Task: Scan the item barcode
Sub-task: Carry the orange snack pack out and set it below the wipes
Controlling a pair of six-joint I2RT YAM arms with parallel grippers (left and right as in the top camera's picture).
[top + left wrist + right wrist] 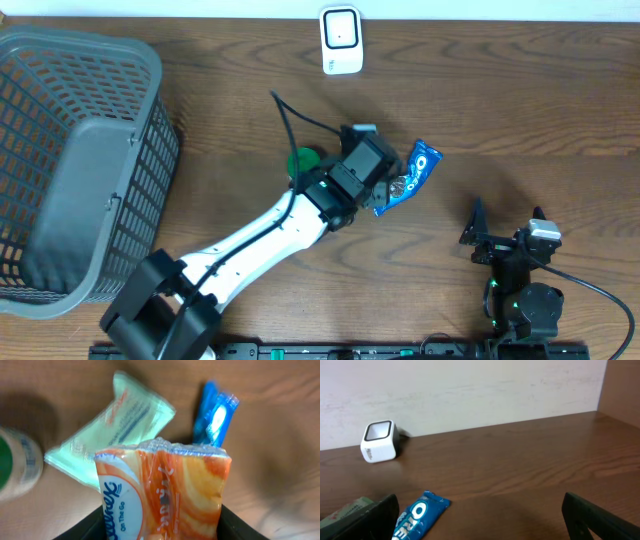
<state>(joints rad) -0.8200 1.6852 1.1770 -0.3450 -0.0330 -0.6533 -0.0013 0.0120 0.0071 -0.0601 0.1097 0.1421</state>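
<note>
Tissue pack [162, 495] clamped in left gripper [160, 527], well apart from scanner [341, 40], scan apparently not yet done; right gripper [482, 520] parked, jaws wide.

It looked like a mock shop checkout: a white barcode scanner [341, 40], a grey mesh basket [150, 170] and an Oreo pack [410, 178] on a wooden table [520, 100].

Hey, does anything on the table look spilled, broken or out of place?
Nothing stands out. The Oreo pack and pale green packet lie loose at angles on the table, unspilled, and the left gripper holds the orange tissue pack intact.
</note>
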